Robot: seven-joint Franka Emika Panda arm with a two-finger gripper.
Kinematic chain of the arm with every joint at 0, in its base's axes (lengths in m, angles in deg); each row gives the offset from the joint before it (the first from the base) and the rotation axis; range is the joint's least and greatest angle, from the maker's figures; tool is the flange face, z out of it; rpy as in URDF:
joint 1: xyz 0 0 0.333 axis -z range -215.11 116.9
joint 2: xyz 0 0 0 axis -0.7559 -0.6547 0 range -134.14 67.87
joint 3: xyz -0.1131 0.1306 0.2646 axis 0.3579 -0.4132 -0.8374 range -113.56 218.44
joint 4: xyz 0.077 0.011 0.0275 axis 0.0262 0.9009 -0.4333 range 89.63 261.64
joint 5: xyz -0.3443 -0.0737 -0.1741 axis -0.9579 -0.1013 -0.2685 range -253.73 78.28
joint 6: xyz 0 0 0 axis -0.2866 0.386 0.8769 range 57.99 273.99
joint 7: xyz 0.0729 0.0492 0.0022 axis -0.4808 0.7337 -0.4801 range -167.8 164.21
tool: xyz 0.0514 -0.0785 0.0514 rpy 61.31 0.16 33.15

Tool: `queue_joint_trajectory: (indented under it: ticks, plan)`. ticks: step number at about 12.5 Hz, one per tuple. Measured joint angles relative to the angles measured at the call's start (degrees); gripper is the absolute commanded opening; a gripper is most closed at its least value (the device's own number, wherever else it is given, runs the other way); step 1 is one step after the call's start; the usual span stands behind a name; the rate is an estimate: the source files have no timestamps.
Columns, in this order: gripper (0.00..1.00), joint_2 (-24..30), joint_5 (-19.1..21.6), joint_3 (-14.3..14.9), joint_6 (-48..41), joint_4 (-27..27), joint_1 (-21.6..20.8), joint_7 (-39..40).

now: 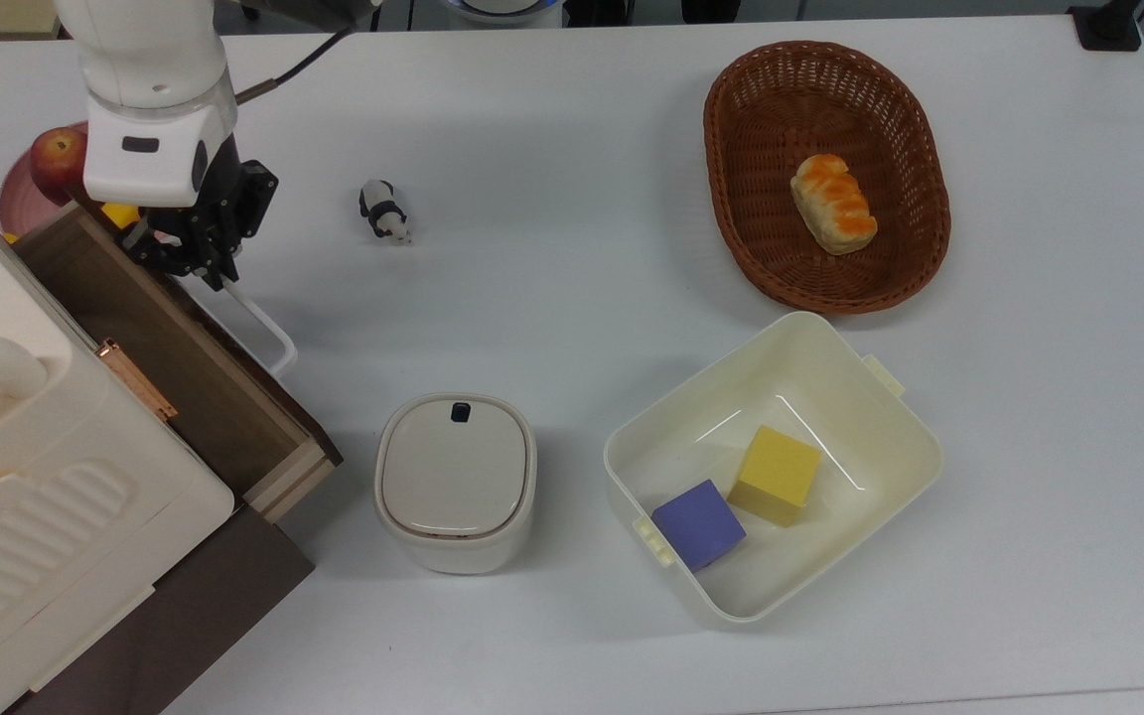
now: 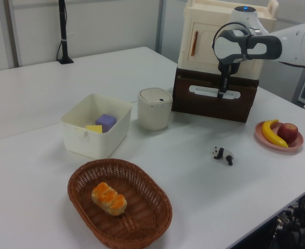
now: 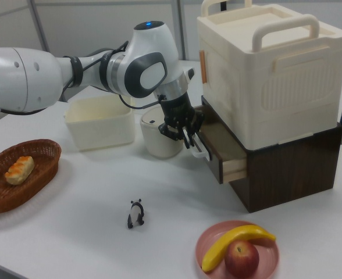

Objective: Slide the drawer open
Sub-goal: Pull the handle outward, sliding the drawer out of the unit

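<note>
Top view, left of frame: drawer, tan wood, partly out; its white loop handle is clenched by the fingers.

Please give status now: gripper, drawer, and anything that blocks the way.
Gripper shut on the white handle. Drawer partly out, tan side showing. Lidded pot stands near the drawer's corner, not touching; panda well off.
</note>
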State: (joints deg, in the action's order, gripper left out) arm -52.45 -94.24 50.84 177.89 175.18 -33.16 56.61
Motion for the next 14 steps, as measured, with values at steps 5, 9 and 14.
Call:
queue_joint_trajectory:
  ticks: [5, 9, 14]
  plan:
    - [0.0, 0.69, -0.13, -0.01, -1.08, 1.03, -0.78, -0.07]
    - [0.0, 0.69, -0.22, 0.0, -1.1, 1.46, -0.94, -0.07]
    - [0.0, 0.72, -1.0, 0.0, -1.12, 1.97, -1.31, -0.07]
